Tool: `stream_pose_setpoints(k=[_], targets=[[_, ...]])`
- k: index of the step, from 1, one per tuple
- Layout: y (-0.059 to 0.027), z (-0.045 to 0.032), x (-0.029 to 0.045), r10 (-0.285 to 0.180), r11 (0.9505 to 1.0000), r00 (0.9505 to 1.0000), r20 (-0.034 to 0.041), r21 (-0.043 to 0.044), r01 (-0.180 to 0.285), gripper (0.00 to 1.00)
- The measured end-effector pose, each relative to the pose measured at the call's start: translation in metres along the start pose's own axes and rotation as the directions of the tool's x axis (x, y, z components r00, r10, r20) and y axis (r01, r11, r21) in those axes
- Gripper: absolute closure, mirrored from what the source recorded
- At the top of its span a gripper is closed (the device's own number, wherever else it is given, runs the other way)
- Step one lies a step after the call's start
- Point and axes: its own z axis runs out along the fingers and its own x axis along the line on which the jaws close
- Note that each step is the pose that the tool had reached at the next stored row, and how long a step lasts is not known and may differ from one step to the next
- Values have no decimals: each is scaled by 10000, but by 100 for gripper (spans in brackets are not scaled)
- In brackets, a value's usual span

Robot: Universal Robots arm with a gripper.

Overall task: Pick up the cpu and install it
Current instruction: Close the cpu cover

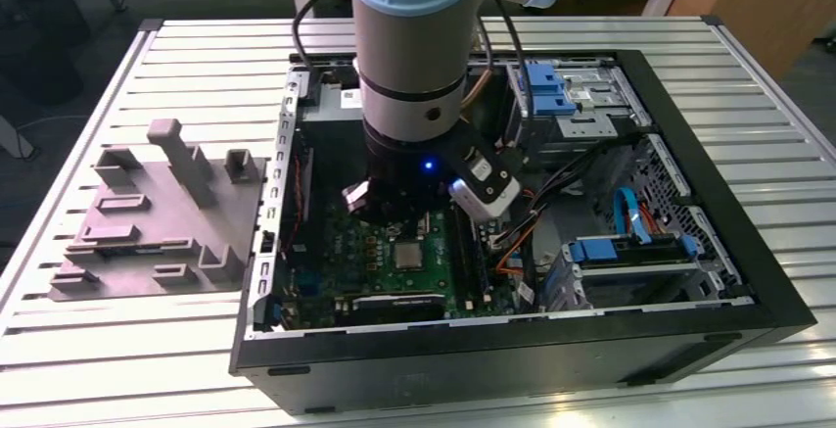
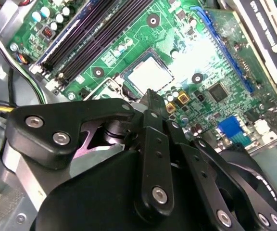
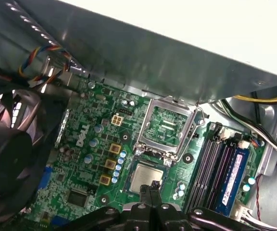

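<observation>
Tool (image 3: pixel 149 202) hangs just above the cpu (image 3: pixel 146 177), fingers pressed together and pinching nothing. The cpu lies flat in its socket on the motherboard (image 3: pixel 88 159) inside the case (image 1: pixel 679 320); the socket's load frame (image 3: pixel 168 127) stands open, so latching appears left.
</observation>
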Motion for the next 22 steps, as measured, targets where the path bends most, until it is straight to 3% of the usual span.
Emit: stream_pose_setpoints(k=[4,9,14,18,22], targets=[[-1,4,0,-694,9976,9976,-17,-5,694,89],[-3,9,1,-1077,9942,9942,17,-38,1077,89],[-4,16,0,-1724,9850,9850,24,-82,1724,89],[-18,30,-84,-1795,9837,9837,49,-134,1796,89],[71,65,-196,-1794,9837,9838,51,-135,1794,89]])
